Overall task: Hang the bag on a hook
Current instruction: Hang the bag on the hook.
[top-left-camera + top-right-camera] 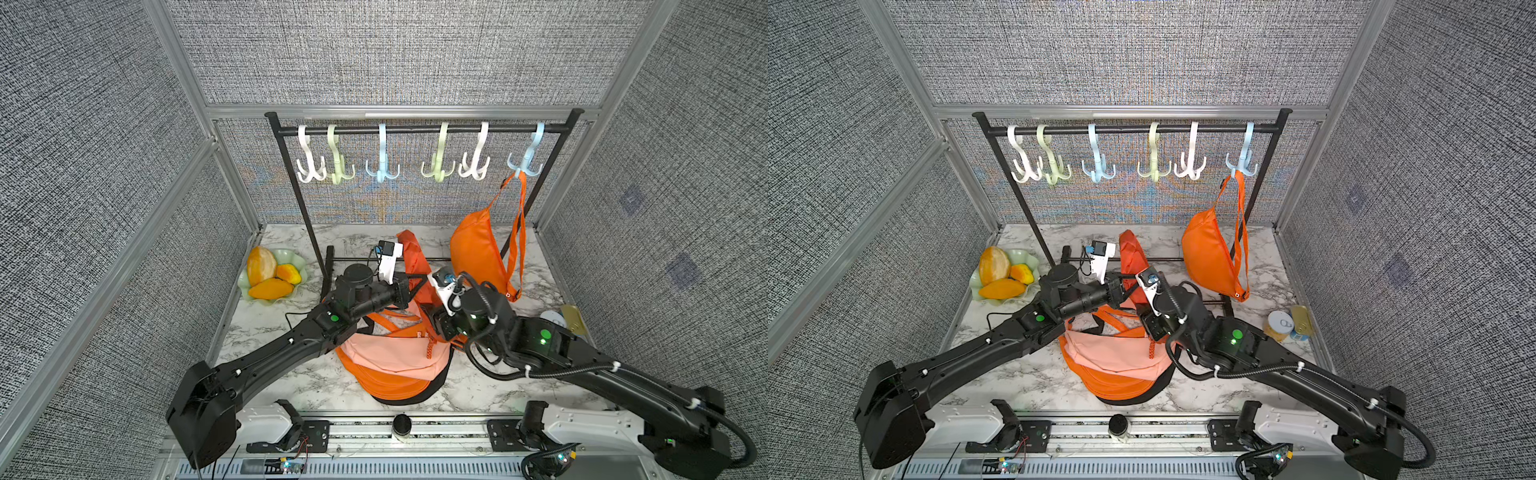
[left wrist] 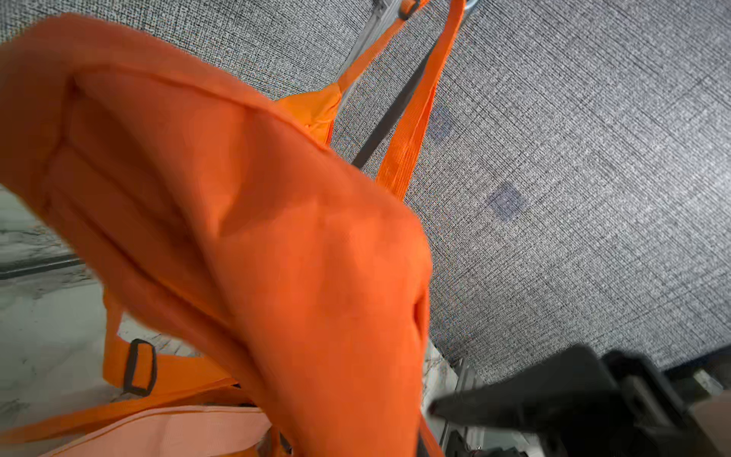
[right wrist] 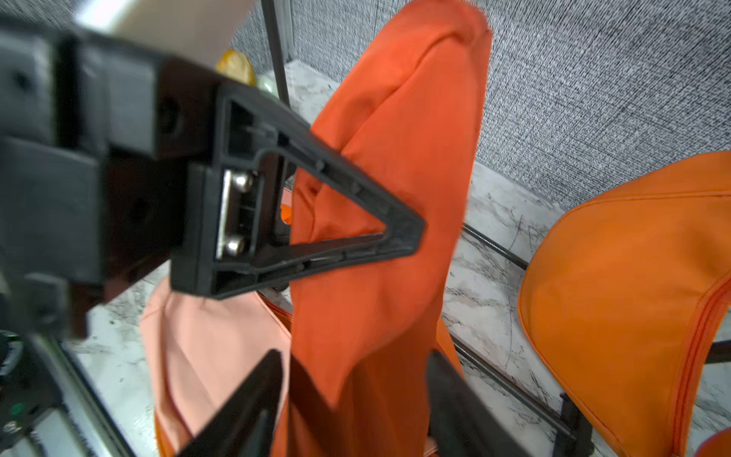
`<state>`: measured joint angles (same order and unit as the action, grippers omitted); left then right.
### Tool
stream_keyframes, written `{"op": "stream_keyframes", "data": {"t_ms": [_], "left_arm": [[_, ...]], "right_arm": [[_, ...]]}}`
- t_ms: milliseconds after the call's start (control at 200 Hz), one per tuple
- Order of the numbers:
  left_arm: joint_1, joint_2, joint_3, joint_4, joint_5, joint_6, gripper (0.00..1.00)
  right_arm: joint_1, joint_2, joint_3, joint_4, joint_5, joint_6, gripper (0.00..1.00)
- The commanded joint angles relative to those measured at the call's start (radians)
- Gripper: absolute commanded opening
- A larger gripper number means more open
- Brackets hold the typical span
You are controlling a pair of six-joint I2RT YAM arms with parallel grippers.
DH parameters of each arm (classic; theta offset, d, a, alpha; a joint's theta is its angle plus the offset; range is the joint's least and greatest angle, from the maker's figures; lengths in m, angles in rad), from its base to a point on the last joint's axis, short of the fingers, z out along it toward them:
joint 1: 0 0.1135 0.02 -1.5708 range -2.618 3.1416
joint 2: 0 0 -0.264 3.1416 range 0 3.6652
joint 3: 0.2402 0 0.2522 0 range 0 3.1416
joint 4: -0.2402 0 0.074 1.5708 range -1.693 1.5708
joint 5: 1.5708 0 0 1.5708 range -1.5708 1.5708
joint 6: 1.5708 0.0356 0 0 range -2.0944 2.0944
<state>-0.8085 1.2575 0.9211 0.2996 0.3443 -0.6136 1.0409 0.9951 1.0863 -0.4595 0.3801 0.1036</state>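
Reaching inward from both sides, low over the table (image 1: 291, 386). Clamping the left tool (image 1: 422, 280) together on the raised orange flap (image 1: 411, 253) of the bag (image 1: 395, 353), itself lying mid-table in front of the rack (image 1: 415, 130). Straddling that flap with the right tool (image 3: 354, 356), fingers apart. Leaving bare hooks (image 1: 382, 166) leftward of a hung orange pouch (image 1: 478, 249). Revealing the right tool's spread only in the right wrist view.

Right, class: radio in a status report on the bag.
Left pincer shut on orange bag. Right pincer open around it. Not yet hooked. Another bag occupies end blue hook.
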Motion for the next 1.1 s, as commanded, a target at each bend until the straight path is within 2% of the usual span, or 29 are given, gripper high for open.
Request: {"op": "stream_keyframes", "data": {"t_ms": [0,90,165,265,370,605,610,615,625,645,926,1096], "left_arm": [[0.011,-0.038,0.023,-0.071,0.114,0.136,0.00],[0.032,-0.064,0.048,-0.112,0.223,0.187,0.00],[0.041,-0.086,0.067,-0.129,0.327,0.226,0.00],[0.047,-0.118,0.096,-0.143,0.456,0.263,0.00],[0.050,-0.142,0.128,-0.173,0.579,0.300,0.00],[0.054,-0.152,0.202,-0.249,0.749,0.343,0.00],[0.054,-0.152,0.203,-0.250,0.750,0.344,0.00],[0.054,-0.152,0.205,-0.251,0.751,0.345,0.00],[0.053,-0.152,0.207,-0.253,0.753,0.346,0.00],[0.054,-0.150,0.213,-0.256,0.758,0.347,0.00],[0.057,-0.129,0.251,-0.278,0.779,0.353,0.00],[0.057,-0.133,0.259,-0.289,0.746,0.362,0.00]], "right_arm": [[-0.013,-0.096,-0.034,0.034,-0.007,-0.001,0.68],[-0.073,-0.170,-0.059,0.028,0.002,-0.001,0.68],[-0.187,-0.205,-0.076,0.011,-0.038,-0.001,0.68],[-0.385,-0.235,-0.109,0.011,-0.215,-0.001,0.68],[-0.476,-0.255,-0.152,0.056,-0.361,-0.001,0.68],[-0.525,-0.259,-0.241,0.111,-0.598,-0.001,0.68],[-0.525,-0.259,-0.243,0.114,-0.604,0.026,0.80],[-0.526,-0.259,-0.244,0.115,-0.609,0.040,0.85],[-0.527,-0.259,-0.246,0.118,-0.620,0.051,0.89],[-0.528,-0.260,-0.255,0.126,-0.641,0.055,0.91],[-0.527,-0.235,-0.311,0.165,-0.803,0.037,0.93],[-0.520,-0.247,-0.325,0.170,-0.794,0.055,0.93]]}}
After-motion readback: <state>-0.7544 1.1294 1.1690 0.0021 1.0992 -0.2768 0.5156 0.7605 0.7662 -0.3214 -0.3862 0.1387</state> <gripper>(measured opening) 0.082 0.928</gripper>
